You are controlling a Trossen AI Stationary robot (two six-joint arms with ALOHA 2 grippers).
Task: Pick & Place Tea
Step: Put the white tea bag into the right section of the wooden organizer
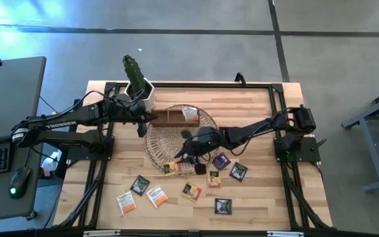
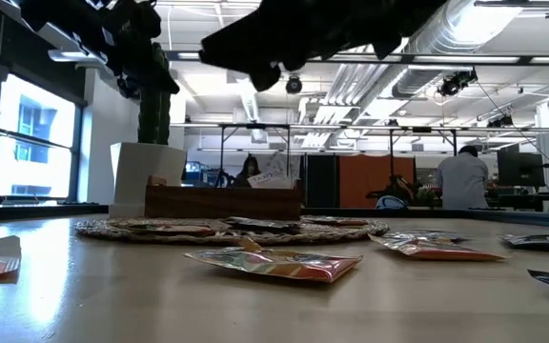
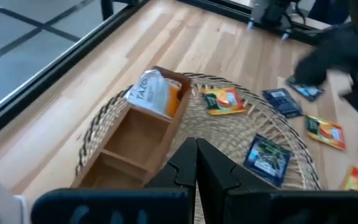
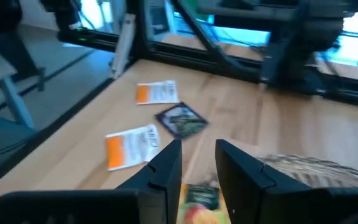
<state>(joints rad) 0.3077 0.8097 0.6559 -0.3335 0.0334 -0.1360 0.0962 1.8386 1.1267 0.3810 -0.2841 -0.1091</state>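
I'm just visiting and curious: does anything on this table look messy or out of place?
Yes. Tea sachets lie scattered at odd angles over the table, and a few sit on the wicker mat. Only one white sachet sits in the wooden box.

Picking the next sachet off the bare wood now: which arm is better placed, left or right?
Right. The right gripper, fingers open, hovers at the round woven wicker mat's front edge over the yellow-orange tea sachet. The left gripper, shut, sits back by the brown wooden compartment box.

Left claw (image 3: 196,163) closed, hovering; right claw (image 4: 199,163) parted, high above mid-table.
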